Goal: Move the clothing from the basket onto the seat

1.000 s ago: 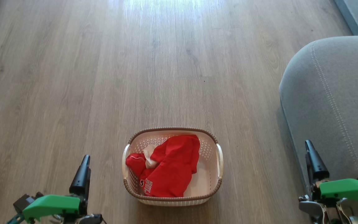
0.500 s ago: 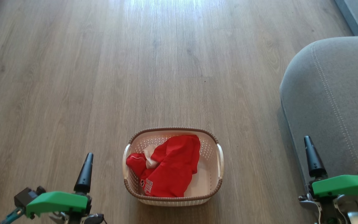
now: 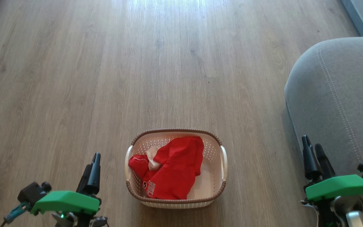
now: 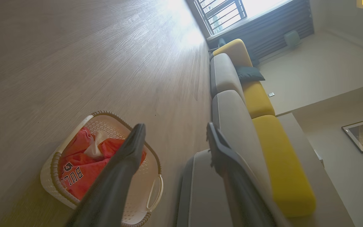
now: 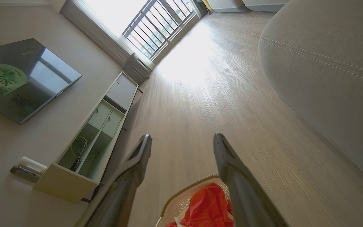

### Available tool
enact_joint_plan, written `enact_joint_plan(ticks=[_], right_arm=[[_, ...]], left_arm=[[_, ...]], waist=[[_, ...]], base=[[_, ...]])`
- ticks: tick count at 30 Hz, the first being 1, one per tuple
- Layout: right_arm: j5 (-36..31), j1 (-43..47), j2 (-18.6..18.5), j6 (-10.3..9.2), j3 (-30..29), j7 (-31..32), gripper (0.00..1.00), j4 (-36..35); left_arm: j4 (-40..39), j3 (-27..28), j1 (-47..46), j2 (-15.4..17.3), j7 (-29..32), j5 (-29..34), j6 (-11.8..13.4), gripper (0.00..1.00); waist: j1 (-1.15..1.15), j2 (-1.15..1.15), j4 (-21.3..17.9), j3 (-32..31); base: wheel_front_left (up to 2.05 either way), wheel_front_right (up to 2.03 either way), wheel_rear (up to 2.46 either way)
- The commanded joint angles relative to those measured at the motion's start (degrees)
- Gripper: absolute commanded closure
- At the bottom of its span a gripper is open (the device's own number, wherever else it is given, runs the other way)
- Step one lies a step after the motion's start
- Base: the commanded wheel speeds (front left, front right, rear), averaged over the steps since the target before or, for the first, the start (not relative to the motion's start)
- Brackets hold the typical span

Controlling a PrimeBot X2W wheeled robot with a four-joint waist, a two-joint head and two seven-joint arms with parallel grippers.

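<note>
Though not rolled toward the basket [image 3: 223, 164] since a second ago, flanks it in the head view, with clothing [image 3: 175, 170] heaped inside; from the left wrist, shows left gripper [image 4: 175, 126] spread, empty; from the right, right gripper [image 5: 182, 136] likewise: merely lining up.

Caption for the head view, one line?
Red clothing in the basket on the wood floor, left gripper and right gripper open either side, grey seat at right.
</note>
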Motion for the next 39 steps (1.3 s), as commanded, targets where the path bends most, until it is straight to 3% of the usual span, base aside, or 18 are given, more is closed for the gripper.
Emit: enact_joint_plan(ticks=[1, 11, 39], right_arm=[[-3.0, -1.5, -0.6, 0.01, 0.9, -0.9, 0.0, -2.6], [-13.3, -1.3, -0.7, 0.01, 1.6, -2.8, 0.0, -3.8], [-33.9, -0.6, -0.9, 0.0, 2.9, -7.3, 0.0, -5.5]], left_arm=[[-2.2, 0.3, -2.2, 0.5, -0.9, 2.2, 0.3, 0.0], [-3.0, -0.8, -2.0, 0.6, -2.8, 9.9, 0.5, 0.0], [-4.1, -2.8, -1.7, 0.7, -7.3, 27.4, 1.5, 0.0]], waist=[[0.0, 0.0, 0.0, 0.0], [0.0, 0.0, 0.3, 0.1], [0.0, 0.0, 0.9, 0.1]], base=[[0.0, 0.0, 0.0], [0.0, 0.0, 0.0], [0.0, 0.0, 0.0]])
